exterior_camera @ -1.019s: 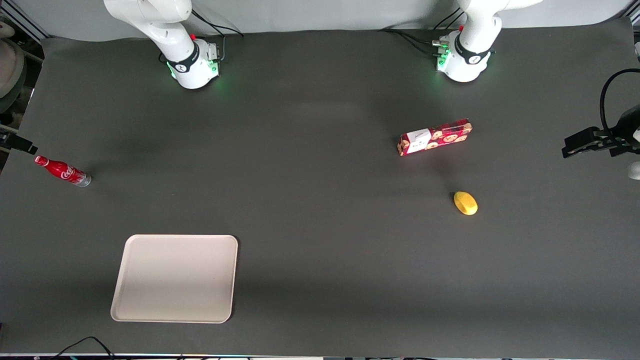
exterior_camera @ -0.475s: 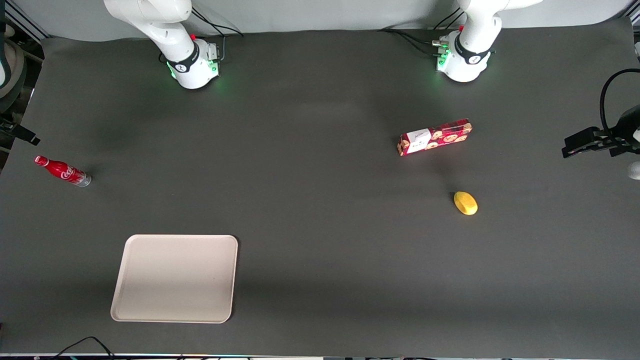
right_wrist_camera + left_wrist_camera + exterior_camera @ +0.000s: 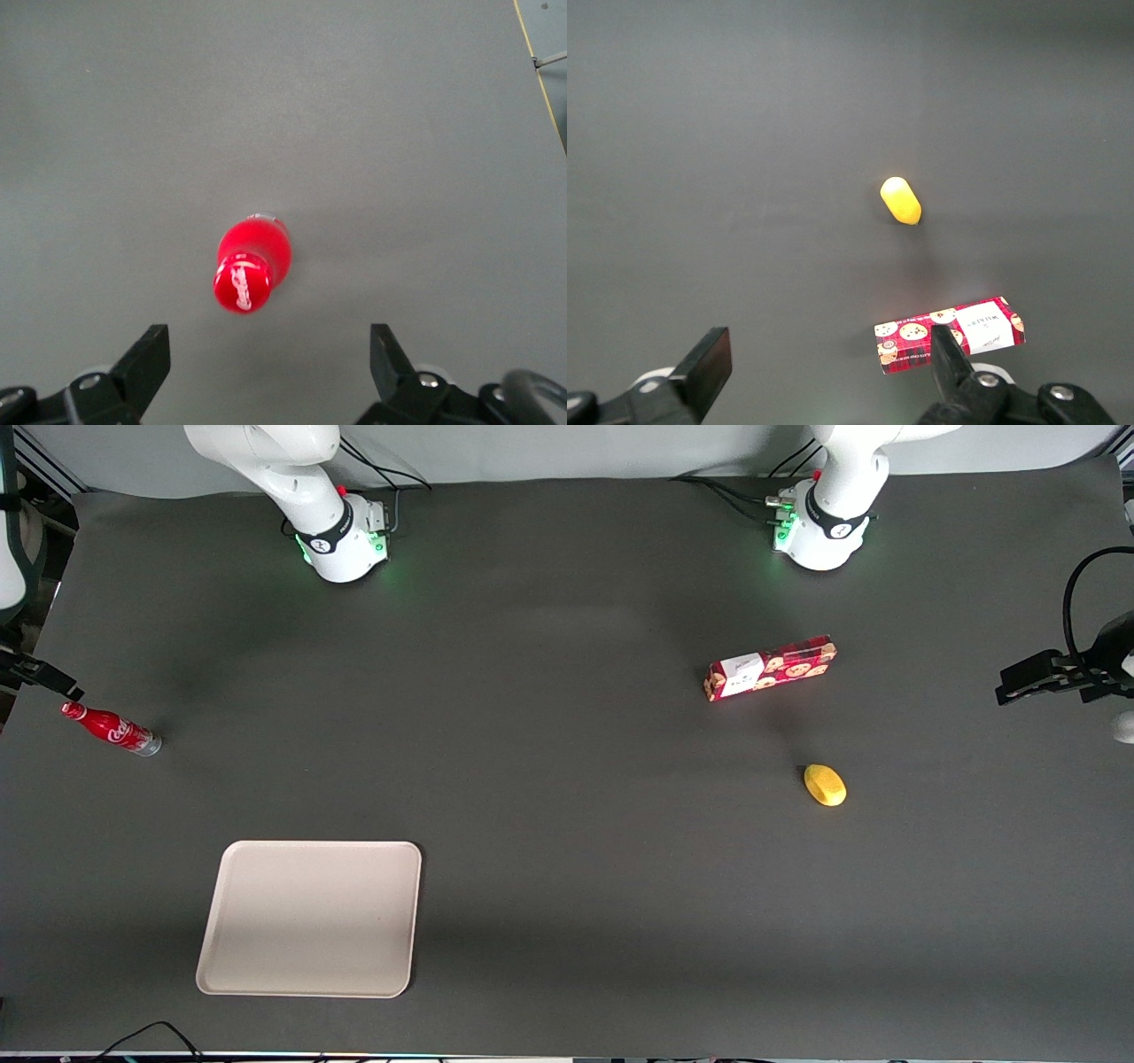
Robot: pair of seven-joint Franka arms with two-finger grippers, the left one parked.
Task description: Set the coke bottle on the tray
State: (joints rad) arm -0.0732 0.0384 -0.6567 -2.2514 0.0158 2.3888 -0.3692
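The coke bottle (image 3: 111,729) is small and red with white script and a silvery base. It stands upright on the dark table at the working arm's end. In the right wrist view I look down on its red cap (image 3: 242,282). My gripper (image 3: 55,680) hangs at the table's edge, above and close beside the bottle's cap. In the right wrist view the gripper (image 3: 268,361) is open and empty, with its fingers wide apart and not touching the bottle. The beige tray (image 3: 310,918) lies flat, nearer to the front camera than the bottle, with nothing on it.
A flat red cookie box (image 3: 769,667) and a yellow lemon-like object (image 3: 825,785) lie toward the parked arm's end. Both also show in the left wrist view, the box (image 3: 950,334) and the yellow object (image 3: 900,200). The table's edge runs close by the bottle.
My gripper has come down and in over the table's edge and now sits closer to the bottle's cap. The bottle and the tray have not moved.
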